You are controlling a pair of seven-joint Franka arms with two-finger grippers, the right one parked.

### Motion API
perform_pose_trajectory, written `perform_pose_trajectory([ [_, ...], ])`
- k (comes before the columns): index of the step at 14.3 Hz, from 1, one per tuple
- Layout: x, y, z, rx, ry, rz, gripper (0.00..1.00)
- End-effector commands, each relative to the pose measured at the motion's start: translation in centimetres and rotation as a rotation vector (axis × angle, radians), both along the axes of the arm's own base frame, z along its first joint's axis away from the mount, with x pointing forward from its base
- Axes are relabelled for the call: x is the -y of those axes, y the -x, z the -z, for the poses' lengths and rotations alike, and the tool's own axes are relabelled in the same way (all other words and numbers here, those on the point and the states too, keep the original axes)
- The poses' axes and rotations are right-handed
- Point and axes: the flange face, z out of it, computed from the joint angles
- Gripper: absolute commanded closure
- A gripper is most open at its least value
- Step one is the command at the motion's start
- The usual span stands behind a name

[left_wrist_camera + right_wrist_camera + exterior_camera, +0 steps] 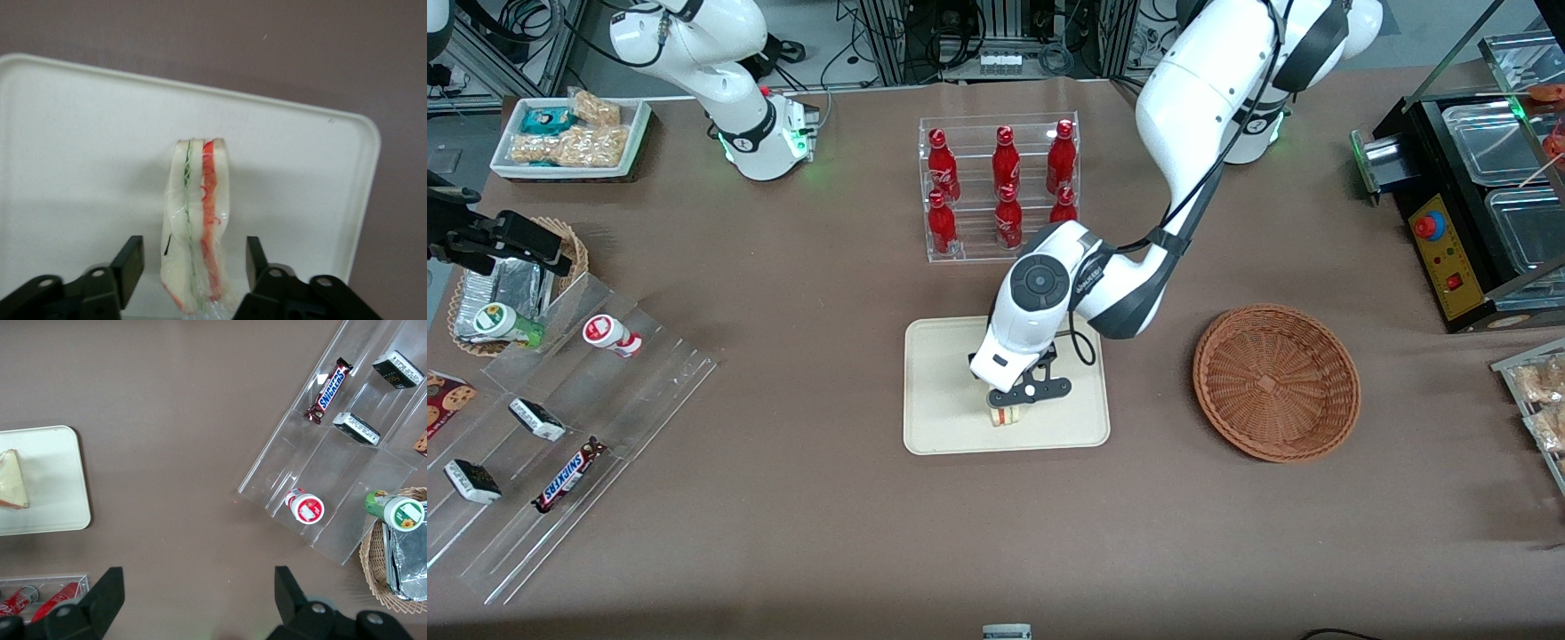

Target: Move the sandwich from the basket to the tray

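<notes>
Wrist view shows the gripper [190, 267] with its fingers [130, 263] spread apart, clear of the sandwich [197, 227] standing on edge on the tray [80, 133]; light, soft and slippery in its wrap, it looks best pinched gently across its flat bread faces.

One sandwich [1008, 415], one beige tray [943, 418] and one big wicker basket [1276, 382]. One gripper [1021, 397] over the tray. Six red bottles [1006, 188] in a clear rack. One Snickers bar [567, 475].
</notes>
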Motion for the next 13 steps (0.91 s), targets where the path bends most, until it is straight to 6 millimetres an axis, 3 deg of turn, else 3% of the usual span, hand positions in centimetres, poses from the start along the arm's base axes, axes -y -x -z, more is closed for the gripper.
perform_pose_trajectory([
  [1,-1.4,0.2,-7.0,0.061,-0.019,-0.012,0.0],
  [3,-5.3,-0.5,-10.8,0.058,-0.068,-0.055,0.0],
  [4,-7.4,-0.9,-11.7,0.05,-0.086,-0.089,0.0],
  [8,-16.2,-1.4,-12.6,0.026,-0.129,-0.183,0.0],
  [13,-27.5,-2.4,-15.4,-0.078,-0.169,-0.028,0.0],
])
